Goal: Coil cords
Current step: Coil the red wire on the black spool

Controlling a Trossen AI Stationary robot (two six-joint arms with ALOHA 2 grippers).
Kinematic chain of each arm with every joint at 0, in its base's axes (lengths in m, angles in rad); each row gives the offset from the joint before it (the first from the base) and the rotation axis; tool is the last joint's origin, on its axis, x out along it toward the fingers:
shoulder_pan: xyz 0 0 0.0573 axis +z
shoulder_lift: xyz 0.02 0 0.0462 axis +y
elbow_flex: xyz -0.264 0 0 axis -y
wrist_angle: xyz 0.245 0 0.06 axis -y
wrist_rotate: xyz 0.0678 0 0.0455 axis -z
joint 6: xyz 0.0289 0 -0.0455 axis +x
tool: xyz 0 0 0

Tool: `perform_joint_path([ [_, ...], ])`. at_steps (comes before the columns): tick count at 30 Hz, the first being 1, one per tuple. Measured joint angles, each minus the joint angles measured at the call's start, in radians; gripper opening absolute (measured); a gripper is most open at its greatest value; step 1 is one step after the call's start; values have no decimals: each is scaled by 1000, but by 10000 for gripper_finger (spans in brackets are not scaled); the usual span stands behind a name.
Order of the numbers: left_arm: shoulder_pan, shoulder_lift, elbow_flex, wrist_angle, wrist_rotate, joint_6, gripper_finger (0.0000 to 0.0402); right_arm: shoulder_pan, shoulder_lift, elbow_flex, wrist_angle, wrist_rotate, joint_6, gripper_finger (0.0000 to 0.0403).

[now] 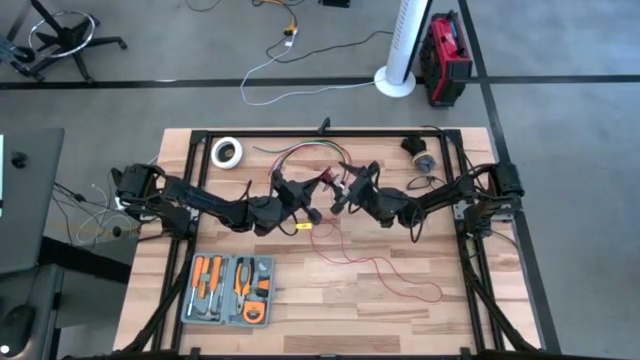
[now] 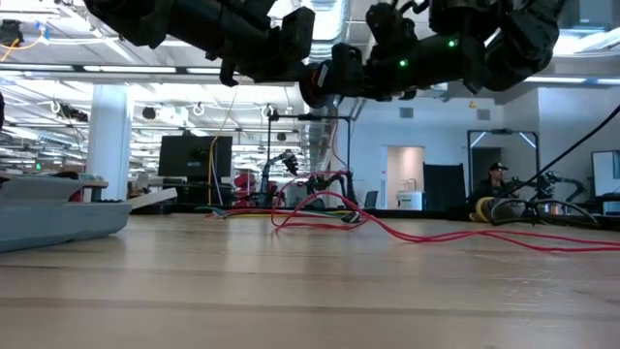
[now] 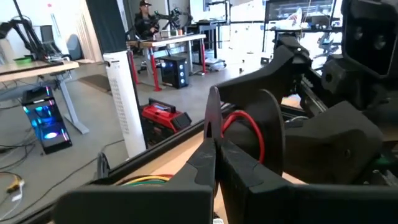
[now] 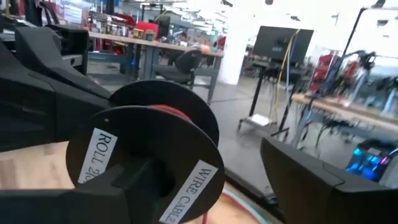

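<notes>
Right gripper [image 1: 343,192] open at spool [image 4: 146,165] | red wire [image 1: 385,268] trails below | left gripper [image 1: 307,203] closed

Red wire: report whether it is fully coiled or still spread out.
Mostly spread: the red wire lies in loose loops across the table; only a few turns sit on the spool.

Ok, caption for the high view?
Both hands meet mid-table over a black spool; loose red wire trails across the wood.

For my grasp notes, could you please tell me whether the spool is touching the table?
Apart. In the low view the spool sits high in the picture, and the room behind shows plainly between it and the table.
</notes>
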Motion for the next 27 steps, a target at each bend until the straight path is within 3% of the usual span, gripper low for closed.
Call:
perform_joint_path([
  [7, -4, 1, 0, -3, -51, 27, 0, 12, 0, 0, -92, -7, 127, 196],
  [14, -3, 1, 0, -2, -61, 20, 0, -5, 0, 0, -84, -64, 137, 115],
  [23, -2, 0, 0, -1, -37, 8, 0, -37, 0, -2, -89, -130, 133, 118],
  [27, -2, 0, 0, -3, -30, 1, 0, -37, 0, -2, -86, -128, 77, 102],
])
